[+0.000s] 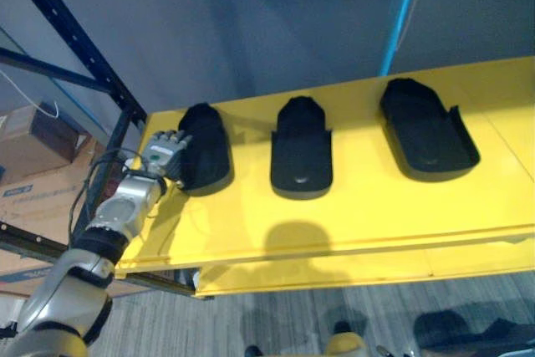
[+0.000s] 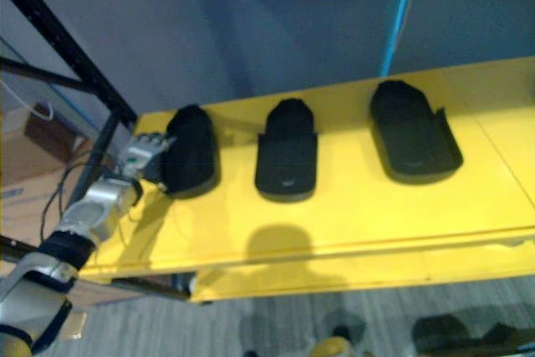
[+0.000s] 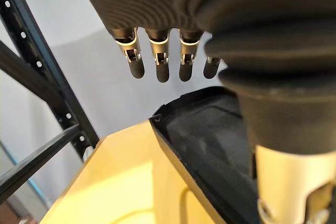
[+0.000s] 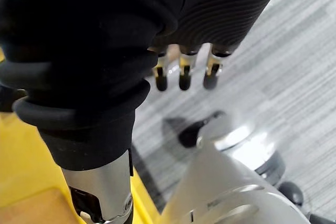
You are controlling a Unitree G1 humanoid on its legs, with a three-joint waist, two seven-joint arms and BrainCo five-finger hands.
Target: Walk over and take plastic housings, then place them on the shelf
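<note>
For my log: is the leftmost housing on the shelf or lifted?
On it: leftmost housing lies flat on the yellow shelf, left hand open beside it.

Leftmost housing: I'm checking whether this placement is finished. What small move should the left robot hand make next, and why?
Probably draw the left robot hand back from the leftmost housing. The housing rests on the yellow shelf beside the middle housing and the right housing, and the left wrist view shows the fingers straight, not curled round it.

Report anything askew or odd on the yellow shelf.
Nothing spilled or damaged. Of three black plastic housings on the yellow shelf, the rightmost housing lies slightly skewed; the left hand is beside the leftmost housing.
</note>
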